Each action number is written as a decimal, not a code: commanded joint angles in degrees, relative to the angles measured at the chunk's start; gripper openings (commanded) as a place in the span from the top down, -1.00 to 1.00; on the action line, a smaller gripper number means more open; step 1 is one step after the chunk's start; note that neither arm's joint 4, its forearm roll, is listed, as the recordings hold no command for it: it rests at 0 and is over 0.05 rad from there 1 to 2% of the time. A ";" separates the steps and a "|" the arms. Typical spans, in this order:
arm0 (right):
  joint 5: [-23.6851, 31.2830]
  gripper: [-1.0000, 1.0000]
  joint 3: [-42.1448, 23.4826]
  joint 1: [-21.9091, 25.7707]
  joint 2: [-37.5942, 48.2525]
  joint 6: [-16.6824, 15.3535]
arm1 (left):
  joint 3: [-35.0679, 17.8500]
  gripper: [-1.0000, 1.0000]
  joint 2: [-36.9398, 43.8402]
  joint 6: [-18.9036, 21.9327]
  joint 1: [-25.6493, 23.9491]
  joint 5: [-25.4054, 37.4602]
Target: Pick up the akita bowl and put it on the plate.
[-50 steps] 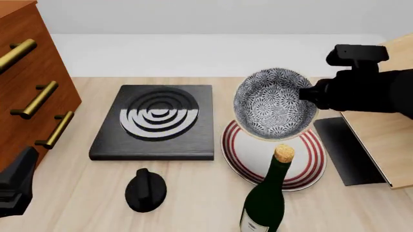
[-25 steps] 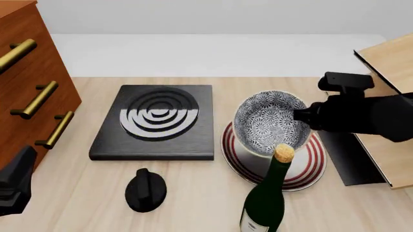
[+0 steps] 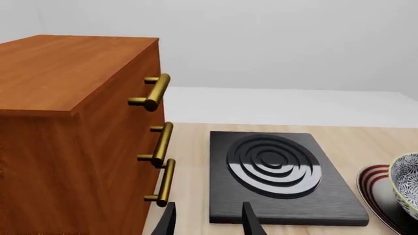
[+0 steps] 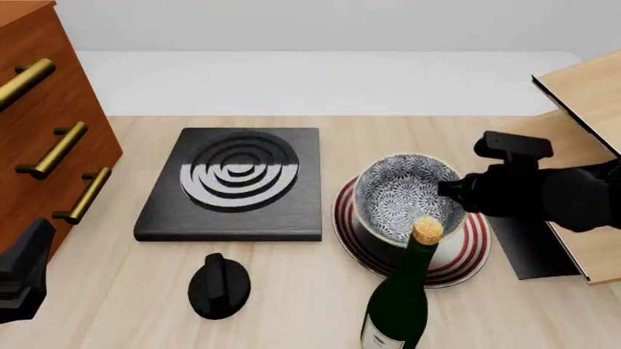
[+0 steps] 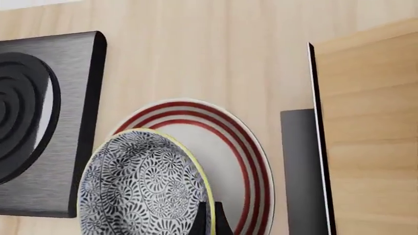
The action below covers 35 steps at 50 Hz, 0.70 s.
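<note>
The akita bowl, black-and-white patterned with a pale rim, hangs slightly tilted low over the white, red-ringed plate. I cannot tell whether its base touches the plate. My right gripper is shut on the bowl's right rim. In the right wrist view the fingertips pinch the rim of the bowl above the plate. My left gripper stays at the near left, far from both. Its fingers stand apart, open on nothing. The bowl shows at that view's edge.
A black stove slab with silver rings lies left of the plate. A green corked bottle stands just in front of the plate, and a black knob lies nearer left. A wooden drawer cabinet stands far left, a wooden box at the right.
My right gripper has come down and slightly toward me with the bowl, from well above the plate's far edge to low over the plate. The left arm has not moved.
</note>
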 commanded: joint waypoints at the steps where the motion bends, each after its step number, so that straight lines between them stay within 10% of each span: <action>1: -0.96 1.00 1.21 -0.35 2.21 -1.32 | -0.27 -1.00 0.11 0.03 -0.01 0.21; 16: -0.90 1.00 0.36 -1.80 1.83 -3.57 | 0.04 -1.00 0.06 0.01 -0.16 0.07; 17: -0.87 -1.00 0.18 -2.01 1.92 -3.81 | 0.05 -1.00 0.09 0.00 -0.17 0.04; 35: 2.34 -1.00 -1.00 -2.68 -2.66 -5.87 | 0.36 -1.00 0.30 -0.13 -0.43 -0.34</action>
